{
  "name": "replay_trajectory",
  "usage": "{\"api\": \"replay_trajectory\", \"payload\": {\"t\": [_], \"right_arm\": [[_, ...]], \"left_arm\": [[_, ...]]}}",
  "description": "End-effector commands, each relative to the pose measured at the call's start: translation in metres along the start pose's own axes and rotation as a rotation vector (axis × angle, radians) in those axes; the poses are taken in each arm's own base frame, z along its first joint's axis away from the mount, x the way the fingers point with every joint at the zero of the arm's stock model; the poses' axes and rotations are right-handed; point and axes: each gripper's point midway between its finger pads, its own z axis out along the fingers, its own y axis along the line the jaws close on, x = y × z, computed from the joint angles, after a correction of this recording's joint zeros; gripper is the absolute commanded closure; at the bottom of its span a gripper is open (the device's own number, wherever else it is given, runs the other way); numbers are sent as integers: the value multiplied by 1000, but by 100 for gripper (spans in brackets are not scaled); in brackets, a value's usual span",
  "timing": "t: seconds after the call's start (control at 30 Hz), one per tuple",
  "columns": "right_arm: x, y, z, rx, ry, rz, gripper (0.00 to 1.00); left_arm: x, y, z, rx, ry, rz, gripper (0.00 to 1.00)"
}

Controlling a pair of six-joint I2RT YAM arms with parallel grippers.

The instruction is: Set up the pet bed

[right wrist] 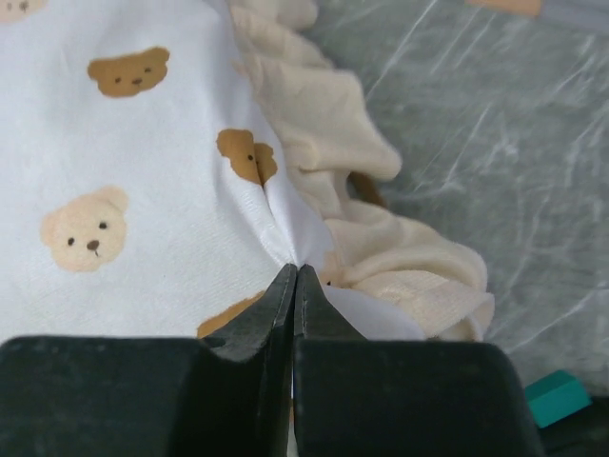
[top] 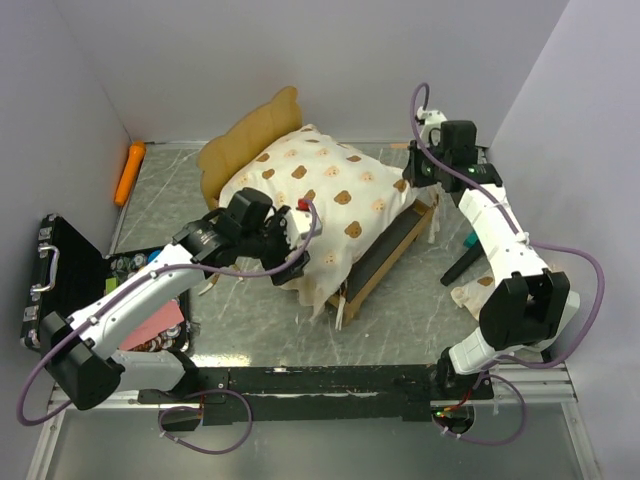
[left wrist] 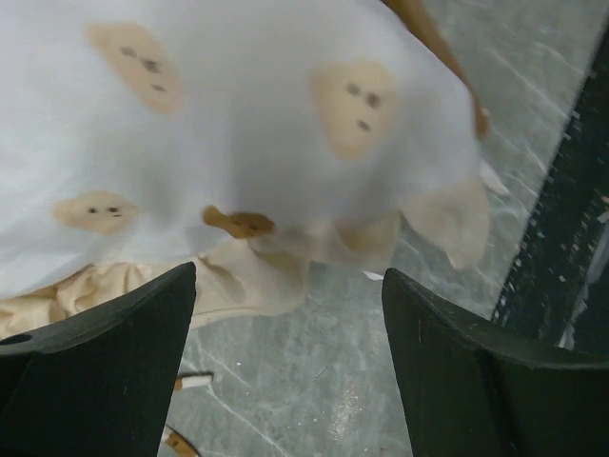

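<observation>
Right pincer (right wrist: 293, 271) is pinching the sheet (top: 320, 195) edge, left pincer (left wrist: 288, 276) hovering wide by its near corner; sheet is lying skewed on bed frame (top: 385, 255), so next is probably tugging it square.

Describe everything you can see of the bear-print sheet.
The sheet is white fabric printed with brown bear faces, edged in a cream ruffle. It lies puffed and askew over the wooden bed frame, its near corner drooping past it. The right gripper pinches its fabric by the ruffle; the left gripper hovers open at its near edge.
</observation>
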Motion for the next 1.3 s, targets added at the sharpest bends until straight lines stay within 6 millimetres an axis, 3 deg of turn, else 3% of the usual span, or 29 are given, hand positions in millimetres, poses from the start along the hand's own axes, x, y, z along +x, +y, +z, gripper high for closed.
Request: {"api": "replay_trajectory", "payload": {"t": [0.0,0.1,0.3,0.4,0.5,0.6,0.73,0.83,0.93,1.0,1.17,1.27], "right_arm": [[-57,-27,-24,118,-153,-38,100],[-56,-24,-6,73,-154,-42,100],[-6,-45,40,117,-11,3,100],[17,-59,51,183,90,37,54],[25,-60,48,189,115,67,34],[14,-51,27,179,64,73,20],[8,-34,-12,185,0,77,9],[20,-6,-43,173,-38,46,4],[45,46,-62,87,-69,17,1],[73,69,-74,50,-37,15,1],[128,95,-94,-37,14,64,1],[147,99,-104,-65,14,85,3]], "left_arm": [[-25,-41,-15,169,-90,183,17],[-31,-69,-7,246,-118,273,17],[-29,-102,28,290,-84,347,18],[-22,-109,44,290,-26,354,18],[-20,-117,49,315,-36,403,18],[-18,-125,46,333,-66,468,18],[-19,-97,45,167,-68,484,16],[-14,-71,50,22,-90,457,11],[-13,-53,55,-63,-131,414,8],[-19,-39,56,-115,-173,381,7],[-46,12,49,-151,-291,206,4],[-52,22,60,-136,-303,196,3]]}}
